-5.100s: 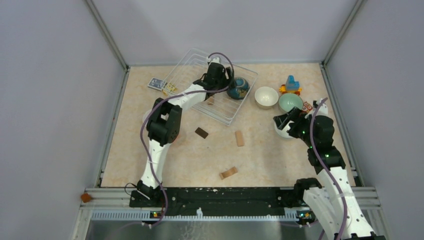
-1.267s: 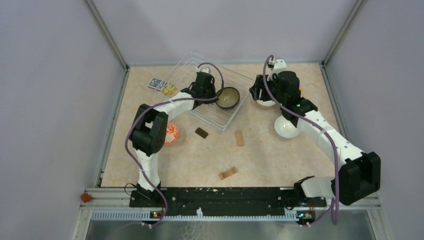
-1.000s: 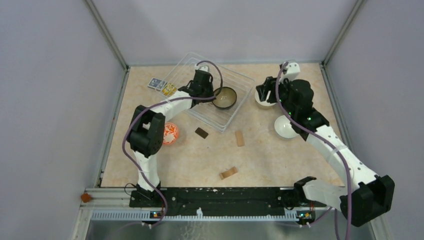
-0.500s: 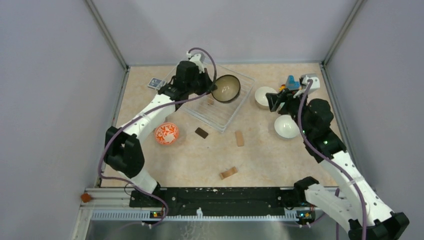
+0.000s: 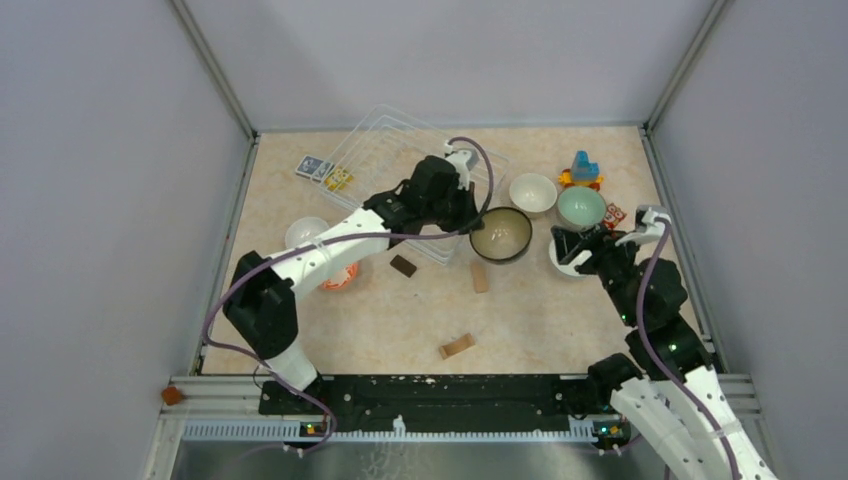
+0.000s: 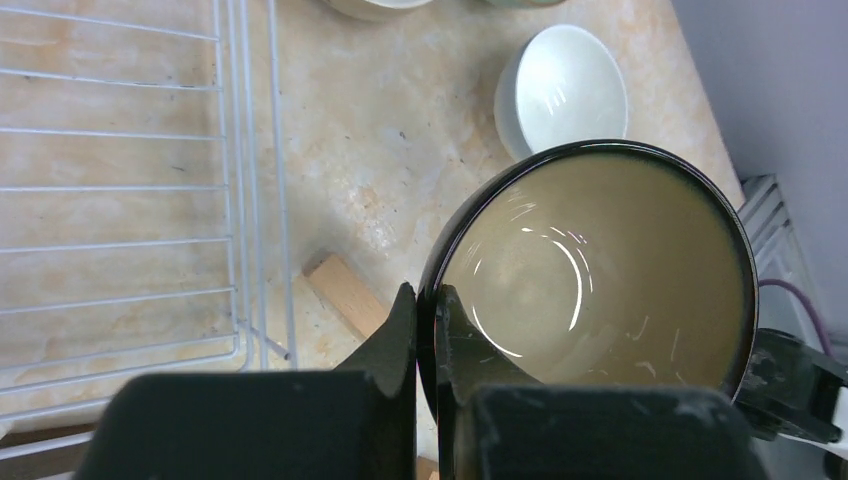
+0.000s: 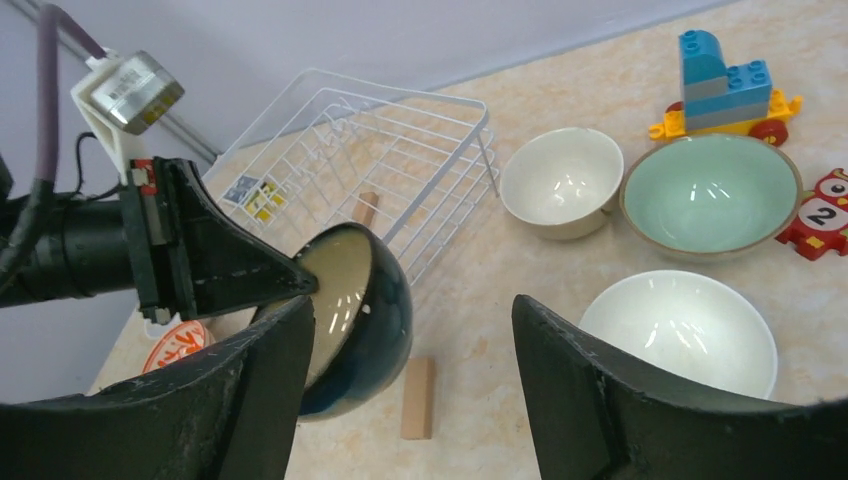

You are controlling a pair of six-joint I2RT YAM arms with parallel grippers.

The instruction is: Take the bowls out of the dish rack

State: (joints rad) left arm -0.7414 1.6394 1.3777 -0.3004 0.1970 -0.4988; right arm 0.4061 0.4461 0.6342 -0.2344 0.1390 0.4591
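One bowl has just cleared the dish rack: the dark blue bowl, above the wires half a second ago, now hangs over the table just past the rack's right edge. The left gripper is clamped on its rim. The rack looks emptied, so probably only the set-down remains. The bowl's mouth tilts up and back toward the left arm, and being round it has no long axis. The right gripper stands spread apart near a white bowl.

The left gripper pinches the near rim of a dark bowl, one finger outside and one against its tan inside. A white bowl sits beyond on the table. The dish rack lies left, with a wooden block just beside its corner.
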